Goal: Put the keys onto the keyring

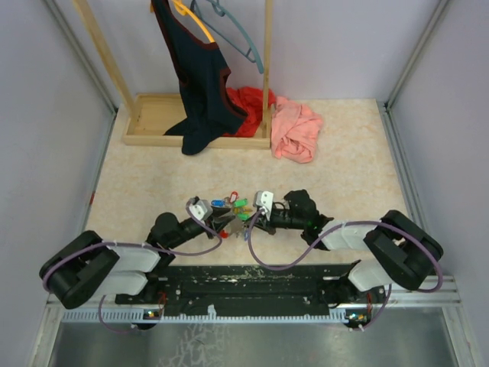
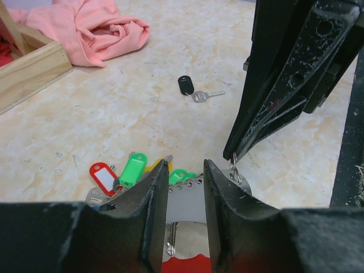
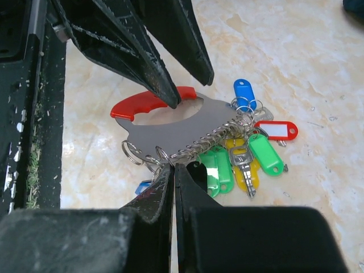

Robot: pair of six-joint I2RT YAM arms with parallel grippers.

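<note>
From above, my left jaws and right jaws meet at the keyring point(image 1: 232, 197). Left wrist: my left jaws are open at its grey plate; one loose dark key point(image 2: 185, 85) lies well beyond it, blade pointing right. Right wrist: my right jaws press together on a small ring point(image 3: 164, 154) at the keyring's near edge.

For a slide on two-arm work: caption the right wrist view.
Left gripper is open near the keyring's red grip; right gripper pinches a small ring at its edge, keys bunched beside.
</note>
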